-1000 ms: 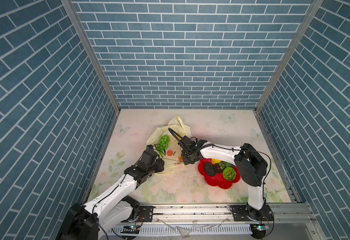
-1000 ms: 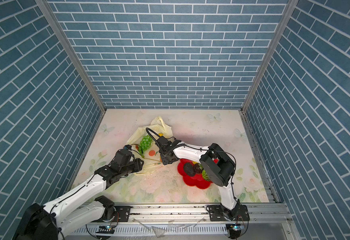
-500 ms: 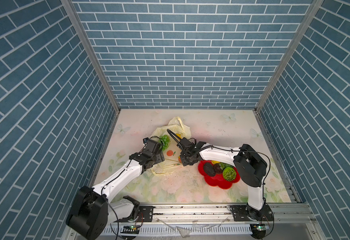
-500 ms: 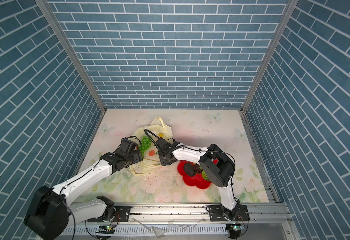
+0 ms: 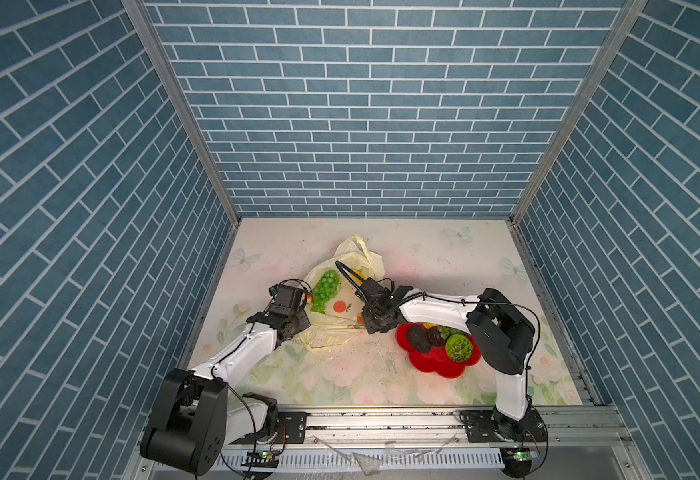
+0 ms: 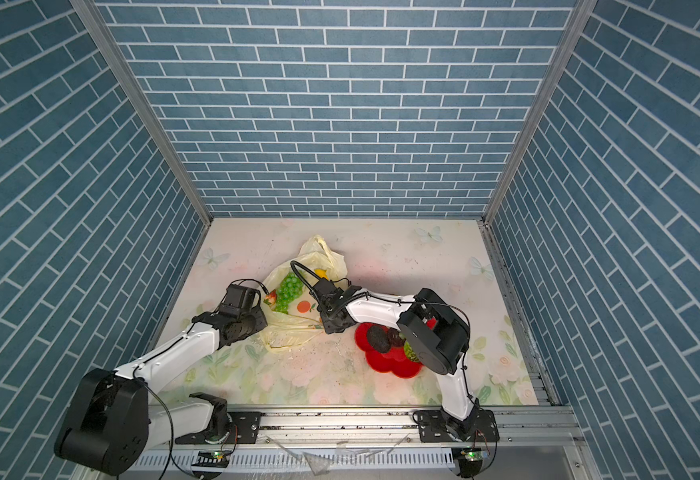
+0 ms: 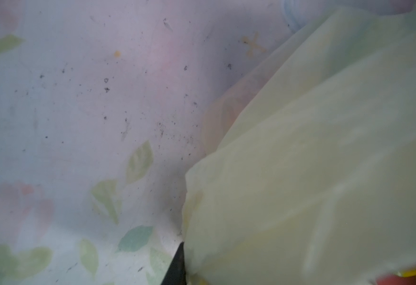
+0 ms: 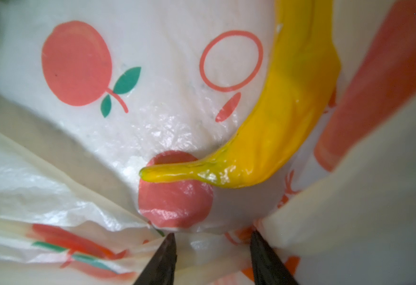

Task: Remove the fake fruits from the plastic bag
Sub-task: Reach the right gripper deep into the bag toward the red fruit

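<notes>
The plastic bag (image 5: 327, 338) is seen lying crumpled on the flower-printed desk (image 5: 423, 257), with its mouth spread open. Inside the bag lies a green grape bunch (image 5: 325, 291). A red strawberry (image 6: 271, 297) is found just beside the bunch at the bag's rim. A yellow banana (image 8: 288, 123) is laid on the printed film further inside the bag. Beside the bag, on the right arm's side, a red plate (image 5: 435, 365) is set. Two dark brown fruits (image 5: 418, 338) and a green round one (image 5: 459, 349) are carried on it, outside the bag.

The right pincer (image 8: 214, 259) is placed at the edge of the bag nearest the plate. In the right wrist view its two dark tips are seen apart, with folds of the bag's film gathered between them and creases drawn towards them, so the bag is taken to be grasped. The banana's stem end is shown just beyond the tips and is not touched by them.

The left pincer (image 5: 301, 326) is found at the opposite edge of the bag, near the strawberry. In the left wrist view only one dark fingertip (image 7: 177, 264) is shown, against the bag's film. Whether this pincer is clenched or released cannot be told.
</notes>
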